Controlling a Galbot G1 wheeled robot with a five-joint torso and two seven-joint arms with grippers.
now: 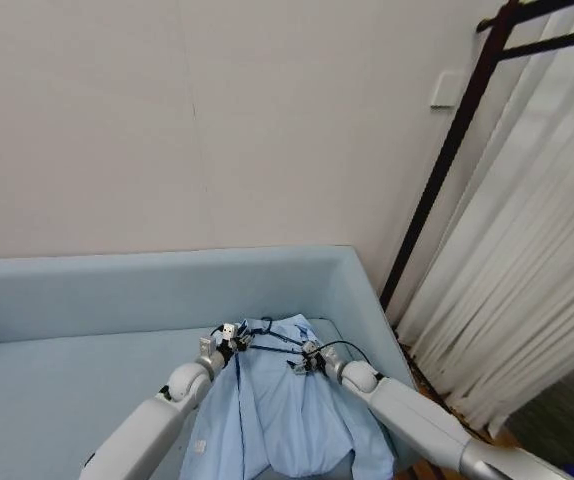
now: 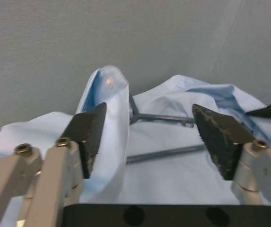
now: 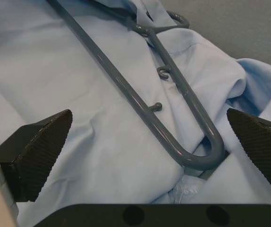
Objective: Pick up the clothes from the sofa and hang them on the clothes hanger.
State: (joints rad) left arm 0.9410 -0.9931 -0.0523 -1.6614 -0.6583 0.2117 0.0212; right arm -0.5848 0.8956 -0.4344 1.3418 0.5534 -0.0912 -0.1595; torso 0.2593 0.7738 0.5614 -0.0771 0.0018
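We see the light-blue shirt [image 1: 287, 410] lying on its grey hanger [image 3: 126, 91] at the right end of the sofa [image 1: 67, 370], by the armrest. Our left hand [image 1: 231, 336] and right hand [image 1: 304, 359] hover on either side of the collar, both wide open and holding nothing. The cloth looks light and limp (it would likely slump and slip), so we judge the stiff hanger the surer hold, near its shoulders.
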